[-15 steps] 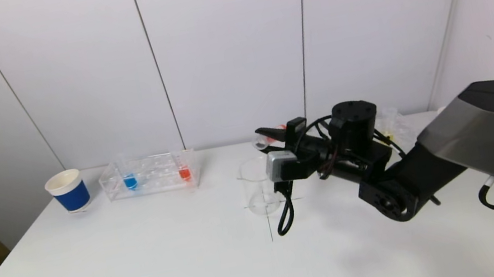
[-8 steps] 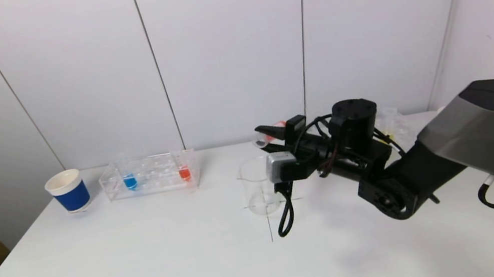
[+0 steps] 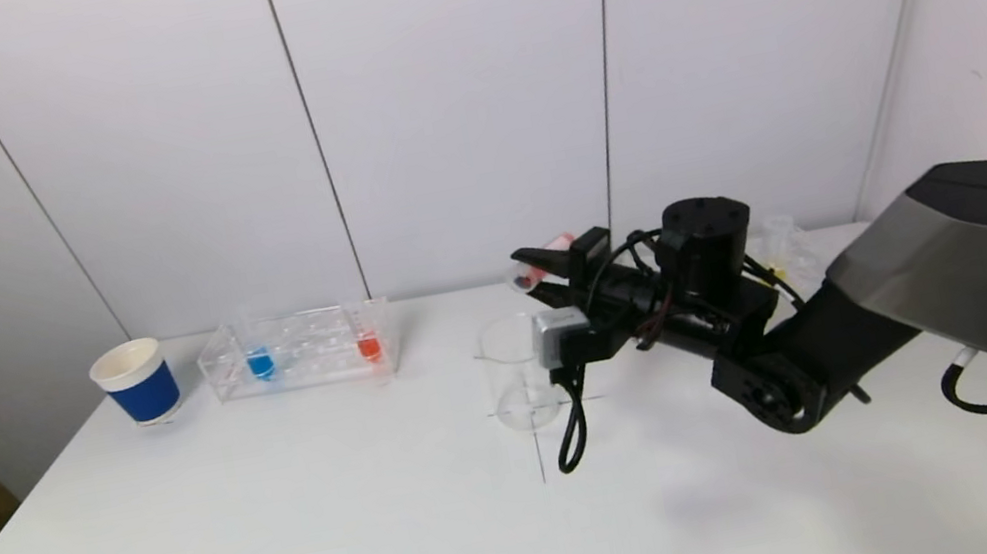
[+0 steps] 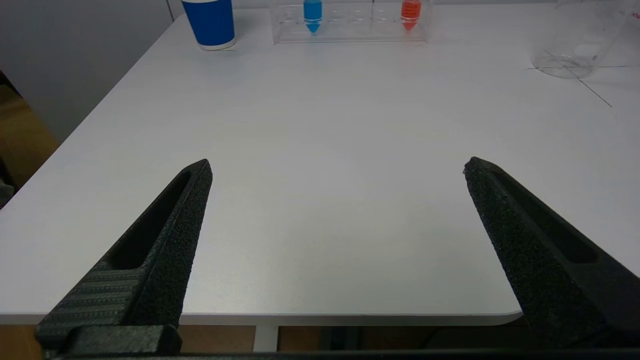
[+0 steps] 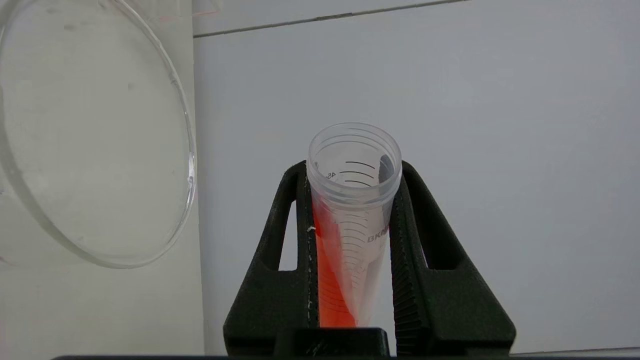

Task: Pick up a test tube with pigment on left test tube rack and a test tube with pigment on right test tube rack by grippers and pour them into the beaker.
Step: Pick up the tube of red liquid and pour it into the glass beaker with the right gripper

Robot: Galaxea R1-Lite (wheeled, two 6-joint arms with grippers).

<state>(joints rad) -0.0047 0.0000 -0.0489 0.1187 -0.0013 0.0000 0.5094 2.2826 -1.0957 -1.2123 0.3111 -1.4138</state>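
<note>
Right wrist view: right gripper (image 5: 352, 200) jaws clamped on a clear test tube (image 5: 353, 200), one finger each side of it just below the threaded open mouth. Tube lies along the jaws, mouth pointing away from the wrist, orange-red pigment (image 5: 327, 270) pooled along one inner wall toward the base. Printed graduation lines on the tube; letters "BKM" readable on the side, a small number near the rim not legible. Beaker (image 5: 95, 135) rim sits just off to one side of the tube mouth, not touching it, looks empty.

Head view: right gripper (image 3: 533, 268) holds the tube (image 3: 542, 263) tilted near horizontal, above and slightly behind the beaker (image 3: 516, 375), mouth toward the robot's left. Beaker stands on a thin cross mark (image 3: 536, 432) drawn on the white table (image 3: 348, 546). Right rack (image 3: 789, 255) is behind the right arm, mostly hidden. Left rack (image 3: 303, 349), clear plastic, well to the left of the jaws, holds a blue-pigment tube (image 3: 260, 362) and an orange-pigment tube (image 3: 368, 345), both upright. Blue-and-white paper cup (image 3: 136, 383) beside the rack's far left end.

Left wrist view: left gripper (image 4: 337, 167) jaws spread wide, holding nothing, hovering near the table's front edge, well away from the left rack (image 4: 350, 22) and the cup (image 4: 210, 22). White panel wall (image 3: 462, 100) behind the table.
</note>
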